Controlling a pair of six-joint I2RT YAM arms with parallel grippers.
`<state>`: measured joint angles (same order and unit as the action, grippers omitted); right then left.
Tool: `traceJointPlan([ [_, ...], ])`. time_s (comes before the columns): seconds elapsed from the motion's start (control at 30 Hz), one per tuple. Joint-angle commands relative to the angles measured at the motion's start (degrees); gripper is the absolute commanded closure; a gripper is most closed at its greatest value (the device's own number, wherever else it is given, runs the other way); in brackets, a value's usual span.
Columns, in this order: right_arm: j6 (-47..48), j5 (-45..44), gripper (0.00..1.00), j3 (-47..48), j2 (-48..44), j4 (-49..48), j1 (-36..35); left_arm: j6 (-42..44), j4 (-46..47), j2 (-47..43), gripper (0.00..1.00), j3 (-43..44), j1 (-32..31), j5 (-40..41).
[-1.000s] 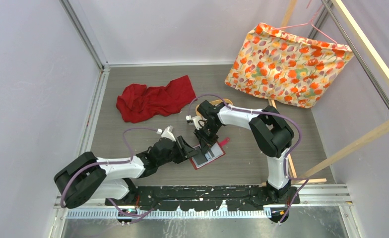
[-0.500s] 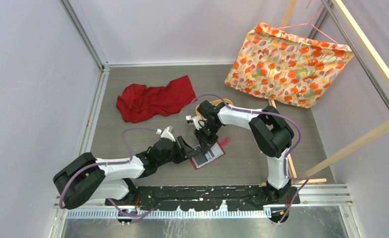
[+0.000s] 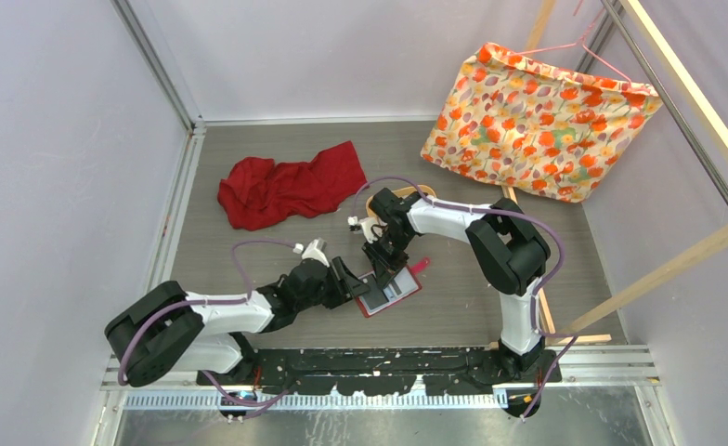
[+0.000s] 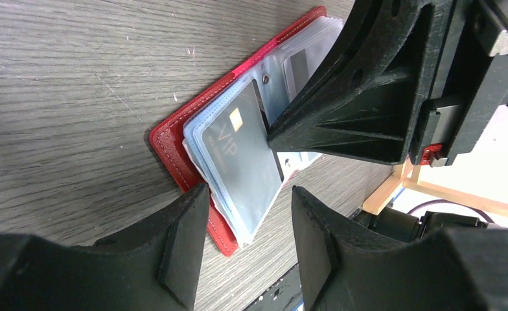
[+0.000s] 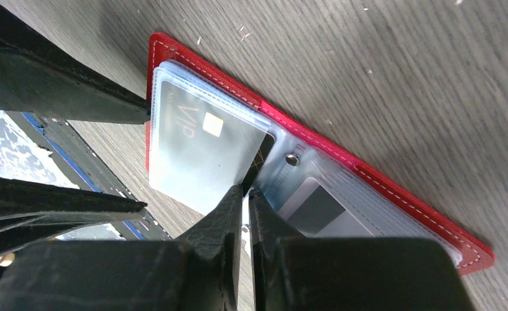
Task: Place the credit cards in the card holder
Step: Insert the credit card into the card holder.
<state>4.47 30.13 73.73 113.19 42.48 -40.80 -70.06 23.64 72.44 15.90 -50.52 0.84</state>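
The red card holder lies open on the table, its clear pockets up. It also shows in the left wrist view and the right wrist view. A dark credit card marked VIP sits mostly inside the left pocket, also seen in the left wrist view. My right gripper is shut on that card's inner edge, above the holder's fold. Another card with a grey stripe is in the right pocket. My left gripper is open, its fingers either side of the holder's left end.
A crumpled red cloth lies at the back left. A tan wooden tray sits behind the right gripper. A floral fabric hangs from a hanger at the back right. A wooden beam runs along the right side.
The left arm's elbow has shifted slightly to the right. The grippers, the card and the holder stay where they were.
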Motion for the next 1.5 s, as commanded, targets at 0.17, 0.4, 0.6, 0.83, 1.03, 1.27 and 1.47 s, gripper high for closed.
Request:
traceJointPlan([
  [0.17, 1.42, -2.27, 0.85, 0.86, 1.25, 0.06, -0.25, 1.14, 3.05, 1.53, 0.50, 3.06, -0.19, -0.58],
  [0.4, 1.42, -2.27, 0.85, 0.84, 1.21, 0.07, -0.28, 1.13, 2.99, 1.21, 0.52, 3.47, -0.28, -0.58],
  [0.6, 1.42, -2.27, 0.85, 0.88, 1.25, 0.06, -0.27, 1.07, 2.87, 0.81, 0.54, 3.70, -0.44, -1.90],
  [0.83, 1.50, -2.05, 0.85, 1.01, 1.18, 0.22, -0.25, 1.66, 1.55, -0.56, 0.55, 4.27, -0.81, -1.59],
  [1.03, 1.67, -1.58, 0.83, 1.06, 0.94, 0.32, -0.17, 1.36, 2.99, 0.81, 0.57, 4.58, -0.81, -2.42],
  [1.27, 1.77, -1.39, 0.82, 1.15, 0.92, 0.43, -0.24, 1.73, 0.69, -1.75, 0.61, 4.75, -0.89, -2.24],
  [1.47, 1.77, -1.35, 0.82, 1.15, 1.11, 0.41, -0.22, 2.54, -2.09, -3.86, 0.66, 5.11, -1.30, -1.46],
])
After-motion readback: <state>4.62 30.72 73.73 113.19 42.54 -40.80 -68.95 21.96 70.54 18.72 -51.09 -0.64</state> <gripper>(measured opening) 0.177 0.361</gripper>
